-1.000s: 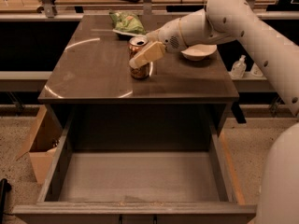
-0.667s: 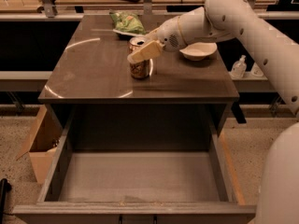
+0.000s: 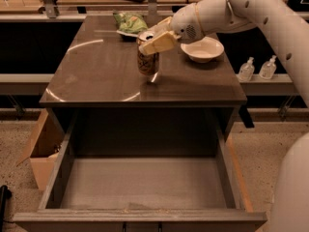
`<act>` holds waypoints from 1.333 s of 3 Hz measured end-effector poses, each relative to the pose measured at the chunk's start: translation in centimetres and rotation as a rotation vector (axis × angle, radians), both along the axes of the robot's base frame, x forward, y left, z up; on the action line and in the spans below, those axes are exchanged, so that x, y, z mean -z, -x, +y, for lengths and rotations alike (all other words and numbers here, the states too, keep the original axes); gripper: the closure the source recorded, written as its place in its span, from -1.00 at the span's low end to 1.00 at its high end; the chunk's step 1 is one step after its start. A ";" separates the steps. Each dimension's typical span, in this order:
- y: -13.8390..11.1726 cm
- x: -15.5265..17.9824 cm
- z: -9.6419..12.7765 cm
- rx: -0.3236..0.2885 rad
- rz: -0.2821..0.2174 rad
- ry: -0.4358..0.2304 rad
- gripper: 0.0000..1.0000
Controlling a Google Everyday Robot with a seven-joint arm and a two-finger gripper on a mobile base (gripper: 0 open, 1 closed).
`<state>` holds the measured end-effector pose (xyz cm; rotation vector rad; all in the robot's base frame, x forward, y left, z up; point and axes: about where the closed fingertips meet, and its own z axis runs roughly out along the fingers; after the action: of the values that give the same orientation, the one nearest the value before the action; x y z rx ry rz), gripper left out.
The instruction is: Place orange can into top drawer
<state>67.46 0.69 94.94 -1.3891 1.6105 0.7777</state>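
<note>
The orange can (image 3: 147,62) is upright over the middle back of the dark tabletop (image 3: 96,76), its silver top partly covered. My gripper (image 3: 155,42) comes in from the right on the white arm and is shut on the can's upper part, holding it at or just above the surface. The top drawer (image 3: 145,182) is pulled wide open below the table's front edge. Its flat grey bottom is bare.
A green chip bag (image 3: 129,22) lies at the back of the table behind the can. A white bowl (image 3: 203,50) sits to the right of the can. A cardboard box (image 3: 41,149) stands on the floor at left. Two small bottles (image 3: 247,69) stand at right.
The can stood upright on the table under my open gripper one second ago; it now sits a little higher and further right. The drawer has not moved.
</note>
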 end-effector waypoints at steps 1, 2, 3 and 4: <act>3.1 -2.8 -2.0 -0.039 -0.009 -0.015 1.00; 8.1 -4.7 -4.9 -0.023 -0.067 -0.012 1.00; 12.8 -2.4 -5.3 -0.075 -0.091 0.022 1.00; 18.5 5.5 -6.6 -0.122 -0.106 0.089 1.00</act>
<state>48.92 -5.89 89.41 -1.5785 1.5052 0.6977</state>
